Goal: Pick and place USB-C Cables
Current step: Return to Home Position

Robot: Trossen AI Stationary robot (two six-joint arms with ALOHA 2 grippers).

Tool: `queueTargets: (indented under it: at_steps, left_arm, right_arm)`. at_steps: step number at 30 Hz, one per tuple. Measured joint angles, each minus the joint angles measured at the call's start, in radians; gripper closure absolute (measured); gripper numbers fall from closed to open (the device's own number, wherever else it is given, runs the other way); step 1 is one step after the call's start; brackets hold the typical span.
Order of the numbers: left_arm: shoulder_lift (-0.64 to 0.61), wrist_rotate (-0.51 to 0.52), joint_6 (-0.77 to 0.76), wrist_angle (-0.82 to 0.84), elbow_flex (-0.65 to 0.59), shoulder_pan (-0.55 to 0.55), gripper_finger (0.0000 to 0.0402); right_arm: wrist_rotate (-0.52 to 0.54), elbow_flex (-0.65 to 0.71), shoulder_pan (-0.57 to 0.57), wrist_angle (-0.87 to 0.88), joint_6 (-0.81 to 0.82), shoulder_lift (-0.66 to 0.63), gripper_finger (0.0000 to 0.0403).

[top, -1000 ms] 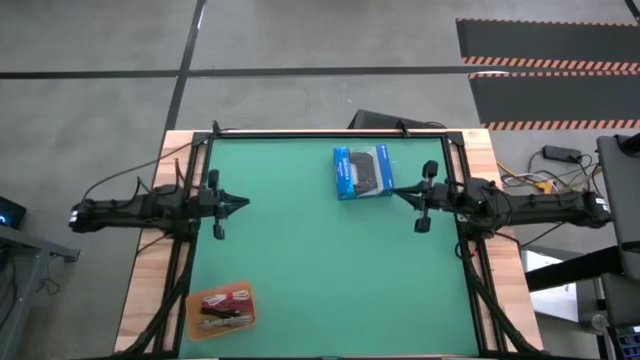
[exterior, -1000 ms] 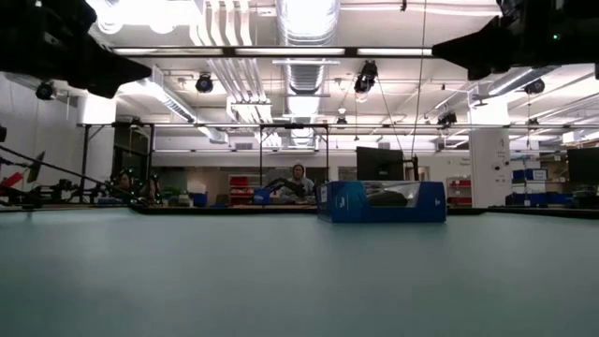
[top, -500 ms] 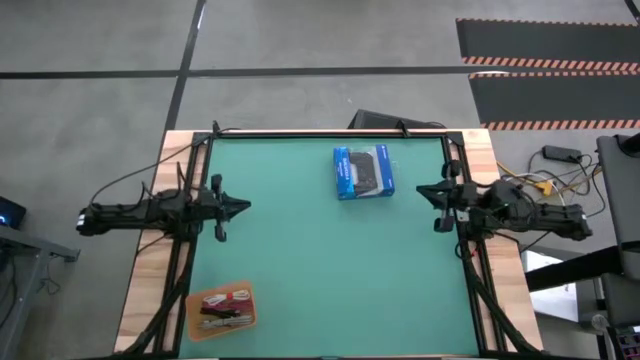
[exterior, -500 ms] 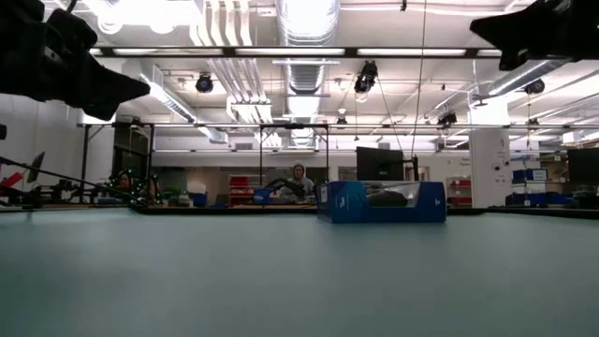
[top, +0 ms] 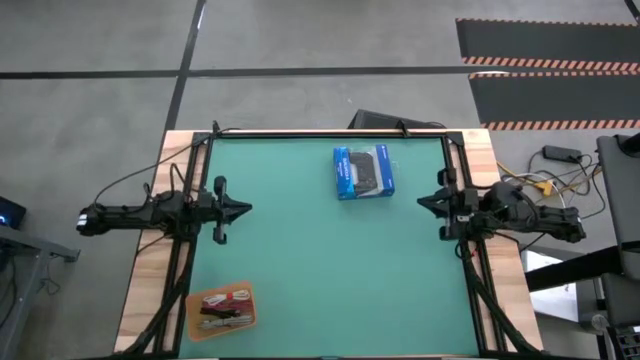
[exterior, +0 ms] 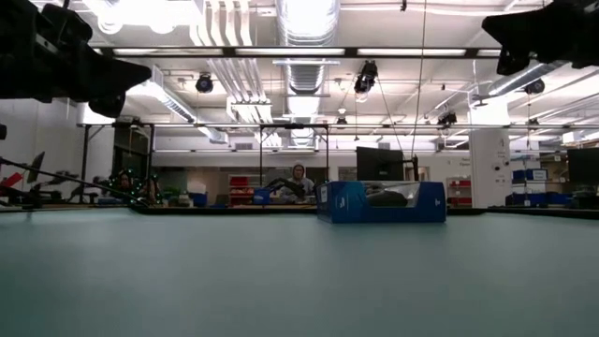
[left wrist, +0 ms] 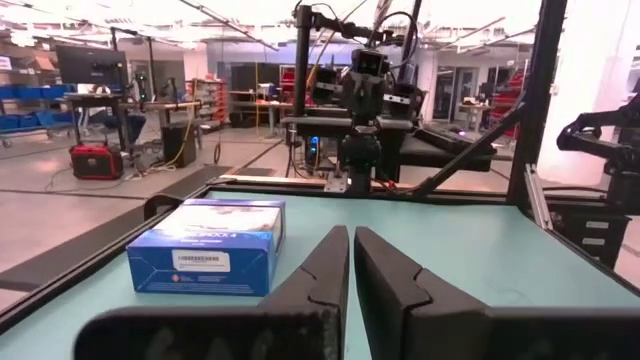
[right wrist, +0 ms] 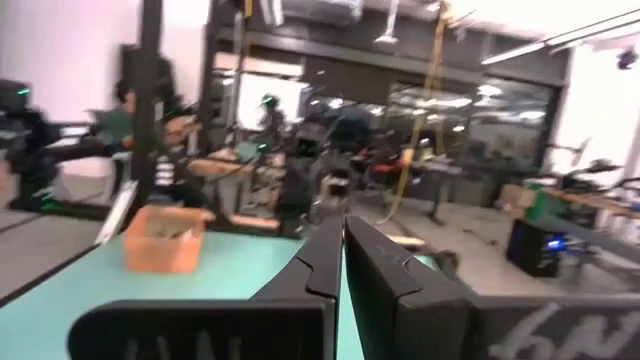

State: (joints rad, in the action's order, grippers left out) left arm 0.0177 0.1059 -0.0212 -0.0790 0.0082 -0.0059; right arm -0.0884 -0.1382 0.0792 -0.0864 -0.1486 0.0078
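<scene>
USB-C Cables [top: 222,305] lie in the orange bin [top: 192,325] at the table's [top: 320,260] 7 o'clock, likely why left gripper [top: 243,209] at 9 and right gripper [top: 421,201] at 3 hang empty, fingers together.

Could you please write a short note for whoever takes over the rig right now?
Left claw: shut, empty, at the table's left edge.
Right claw: shut, empty, at the right edge.
USB-C cables: in the orange bin, lower left in the high view; red, white and dark show, count unclear.
Blue box: upper middle, apart from both arms.
To do: probably only parking the arms and checking the count.
</scene>
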Motion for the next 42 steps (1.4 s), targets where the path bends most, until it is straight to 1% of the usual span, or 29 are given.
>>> queueTargets:
  at_steps: [2, 6, 10, 16, 21, 42]
  left_arm:
    - [0.000, -0.004, 0.000, 0.001, 0.000, 0.000, 0.0396]
    - [0.006, -0.004, 0.008, 0.000, -0.001, 0.000, 0.0396]
    - [0.009, 0.000, 0.003, 0.000, -0.001, 0.000, 0.0396]
    - [0.012, 0.002, 0.003, 0.000, -0.002, 0.000, 0.0396]
    - [0.013, 0.003, 0.002, 0.000, -0.002, 0.000, 0.0396]
    - [0.022, 0.003, 0.002, -0.001, -0.004, 0.000, 0.0396]
  right_arm:
    - [-0.025, 0.011, 0.000, -0.001, 0.009, -0.007, 0.0394]
    - [-0.027, 0.049, 0.000, -0.012, 0.015, -0.006, 0.0394]
    - [-0.026, 0.126, 0.000, -0.106, 0.010, -0.007, 0.0394]
    - [-0.015, 0.126, 0.000, -0.105, -0.004, 0.014, 0.0394]
    - [-0.016, 0.126, 0.000, -0.075, 0.048, 0.016, 0.0394]
    - [-0.015, 0.127, 0.000, -0.075, 0.044, 0.021, 0.0394]
